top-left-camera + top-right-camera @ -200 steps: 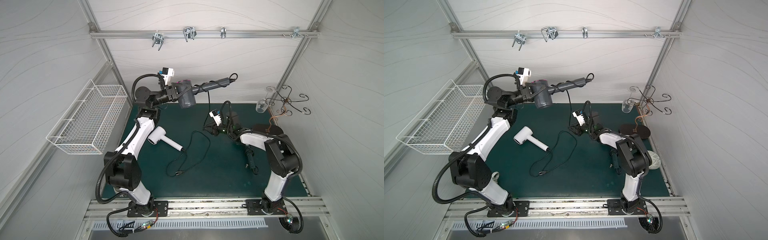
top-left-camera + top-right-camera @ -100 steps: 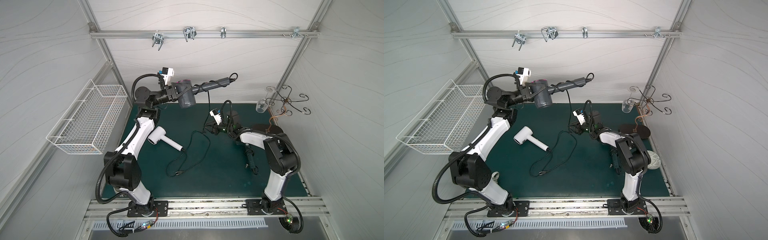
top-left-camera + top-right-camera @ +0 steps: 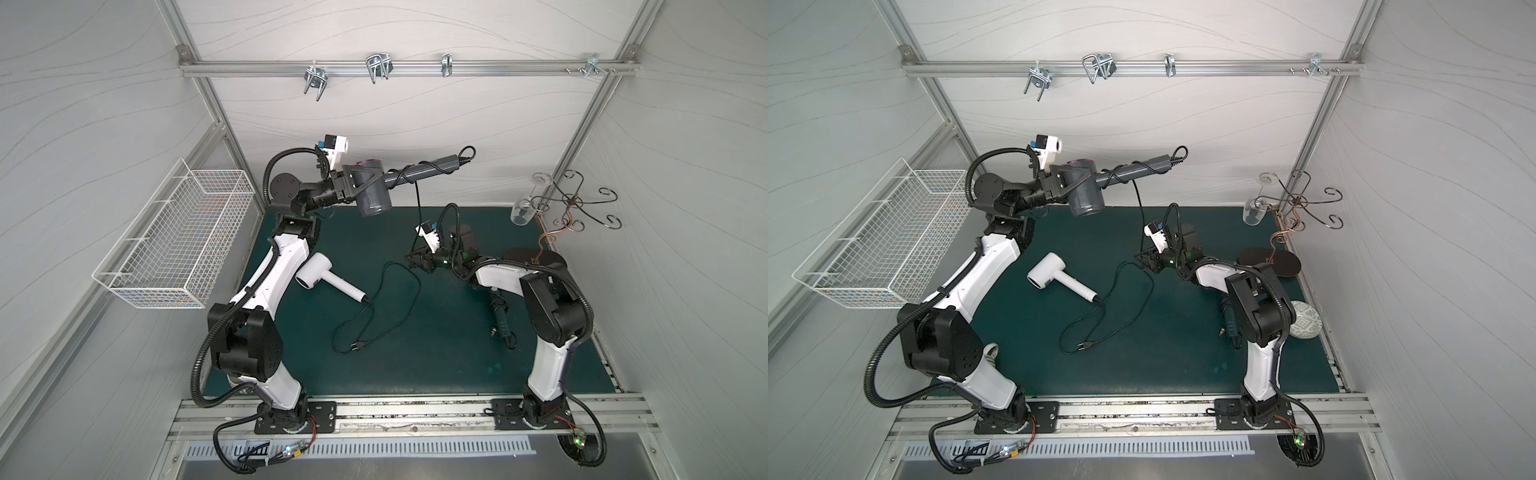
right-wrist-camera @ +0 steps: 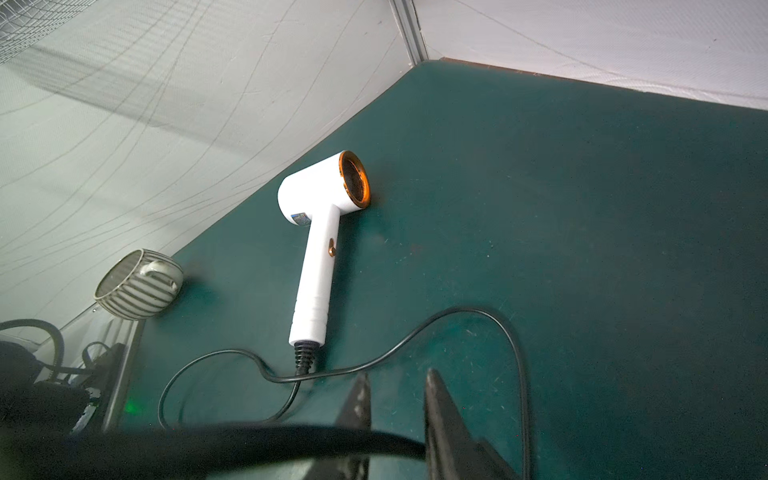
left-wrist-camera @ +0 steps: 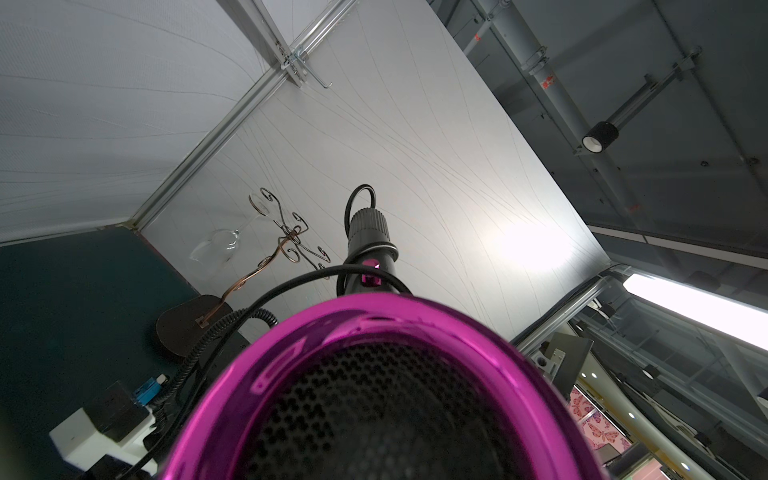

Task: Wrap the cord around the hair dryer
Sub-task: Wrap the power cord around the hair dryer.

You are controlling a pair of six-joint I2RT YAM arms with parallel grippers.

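The left gripper [image 3: 356, 187] [image 3: 1065, 185] is clamped on the barrel of the grey hair dryer [image 3: 372, 196] [image 3: 1084, 196], holding it high above the back of the green tabletop [image 3: 436, 374] with its handle pointing out level toward the right arm's side. In both top views the cord [image 3: 418, 208] [image 3: 1139, 199] winds in a few turns along that handle, makes a small loop past the handle's end, then drops straight down to the right gripper [image 3: 417, 262] [image 3: 1144, 262], which sits low over the middle of the tabletop. The left wrist view is filled by the dryer's magenta rear ring [image 5: 374, 324], with the cord [image 5: 291, 286] crossing the handle behind it. In the right wrist view the right gripper [image 4: 397, 374] shows its two fingers a narrow gap apart, and a blurred black cord [image 4: 208, 440] runs across to them (whether it is actually pinched cannot be told). A white hair dryer [image 3: 320, 274] [image 4: 320, 232] lies flat on the tabletop near the left arm, its own thin cord [image 3: 390, 291] looped loosely beside it and ending in a plug [image 3: 358, 345]. A wire basket [image 3: 174, 237] hangs on the left wall, and a striped cup [image 4: 137, 286] stands upright at the tabletop's edge.
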